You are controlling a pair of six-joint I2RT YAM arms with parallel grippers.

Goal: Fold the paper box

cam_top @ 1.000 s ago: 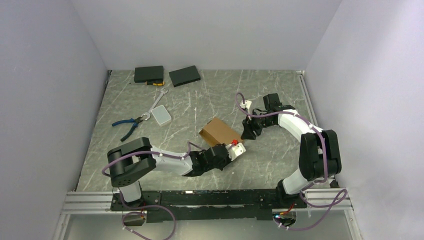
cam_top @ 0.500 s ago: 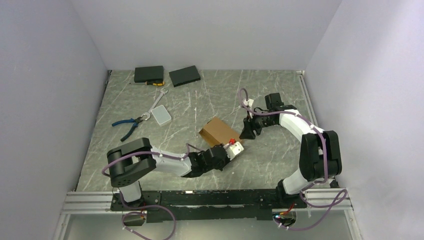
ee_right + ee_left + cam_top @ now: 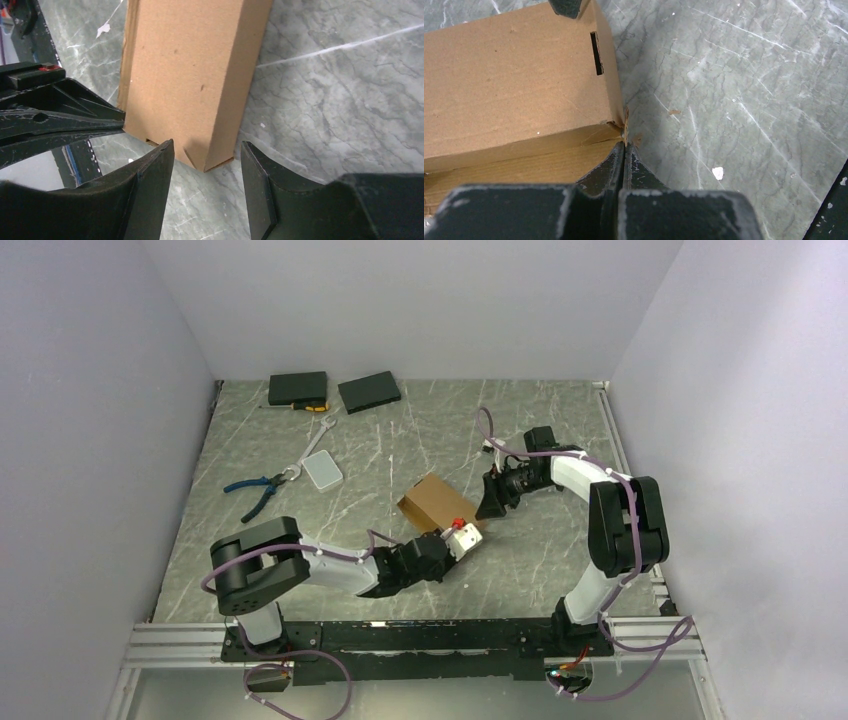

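Note:
The paper box [image 3: 438,502] is a small brown cardboard carton lying mid-table. In the left wrist view the box [image 3: 514,80] fills the upper left, with a slot near its right edge. My left gripper [image 3: 625,145] is shut at the box's near right corner, pinching a thin cardboard flap seen edge-on. From above, the left gripper [image 3: 455,540] sits at the box's near side. My right gripper [image 3: 490,508] is at the box's right end. In the right wrist view it [image 3: 207,150] stands open, and a corner of the box [image 3: 190,75] lies between its fingers.
Two black slabs [image 3: 298,388] [image 3: 368,391] lie at the table's far edge. Blue-handled pliers [image 3: 255,490], a wrench [image 3: 318,435] and a white rectangular pad [image 3: 322,473] lie at the left. Walls close in both sides and the back.
The left jaws have closed at the box's corner. The right gripper has edged left toward the box and opened slightly, its elbow swinging in.

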